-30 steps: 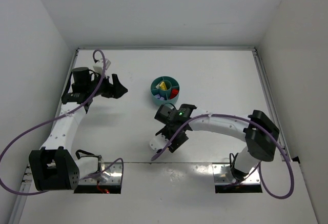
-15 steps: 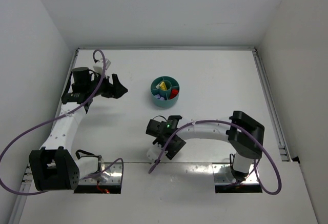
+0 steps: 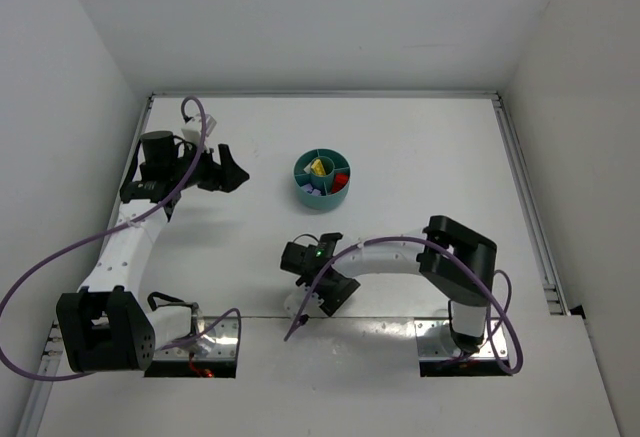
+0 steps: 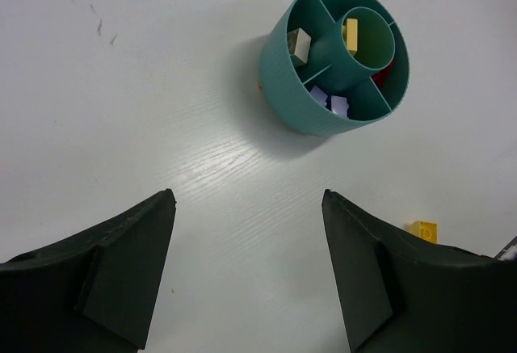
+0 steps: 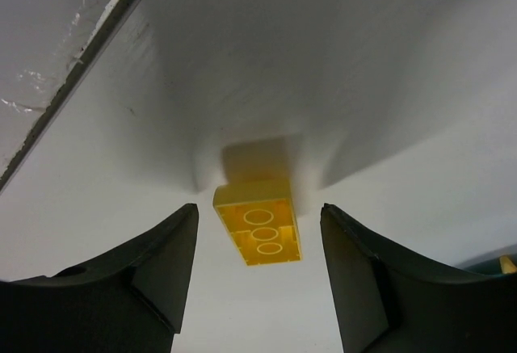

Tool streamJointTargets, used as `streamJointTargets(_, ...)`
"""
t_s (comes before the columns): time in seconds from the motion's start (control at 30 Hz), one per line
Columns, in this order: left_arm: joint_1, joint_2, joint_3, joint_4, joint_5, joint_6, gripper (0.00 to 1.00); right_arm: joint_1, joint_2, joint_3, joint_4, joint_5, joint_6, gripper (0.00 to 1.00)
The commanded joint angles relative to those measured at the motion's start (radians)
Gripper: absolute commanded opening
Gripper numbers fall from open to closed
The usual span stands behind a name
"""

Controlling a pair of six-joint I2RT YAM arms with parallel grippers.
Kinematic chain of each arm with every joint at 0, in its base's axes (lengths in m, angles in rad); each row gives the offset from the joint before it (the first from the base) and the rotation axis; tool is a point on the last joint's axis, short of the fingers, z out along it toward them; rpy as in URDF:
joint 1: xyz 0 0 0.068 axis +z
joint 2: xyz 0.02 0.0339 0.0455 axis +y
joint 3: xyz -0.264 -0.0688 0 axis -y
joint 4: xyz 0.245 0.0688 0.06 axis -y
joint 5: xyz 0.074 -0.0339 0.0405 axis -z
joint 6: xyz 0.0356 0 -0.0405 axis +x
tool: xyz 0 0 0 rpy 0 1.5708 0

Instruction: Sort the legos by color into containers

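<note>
here right end effector (image 5: pixel 258 217) wide open, straddling yellow lego (image 5: pixel 257 230), not touching.

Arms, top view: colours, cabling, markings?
White links and black joints on left arm and right arm. A purple cable loops along each. A green light on the right wrist. Dark, wedge-shaped fingers on left claw and right claw. No lettering visible.

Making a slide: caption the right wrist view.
Right gripper, jaws open, lined up on a yellow lego brick lying on the white table.
</note>
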Motion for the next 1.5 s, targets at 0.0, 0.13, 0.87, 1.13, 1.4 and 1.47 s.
streamJointTargets(0.0,0.013,-0.017,0.002,0.027,0.019,-0.01,0.79,0.012,0.016,0.01,0.029,0.008,0.019,0.63)
streamJointTargets(0.13,0.013,-0.017,0.002,0.027,0.019,-0.01,0.79,0.021,0.037,0.022,0.029,-0.002,0.028,0.62)
streamJointTargets(0.87,0.013,0.012,0.002,0.064,0.038,-0.021,0.79,-0.283,-0.208,0.381,0.113,-0.278,0.568,0.09)
streamJointTargets(1.13,0.013,0.012,0.023,0.094,0.047,-0.04,0.79,-0.493,-0.193,0.499,0.331,-0.373,0.794,0.08)
streamJointTargets(1.4,0.013,0.049,0.042,0.122,0.071,-0.058,0.79,-0.728,-0.119,0.455,0.538,-0.583,1.06,0.08)
streamJointTargets(1.47,0.013,0.061,0.052,0.122,0.071,-0.058,0.79,-0.8,-0.093,0.455,0.612,-0.711,1.123,0.08)
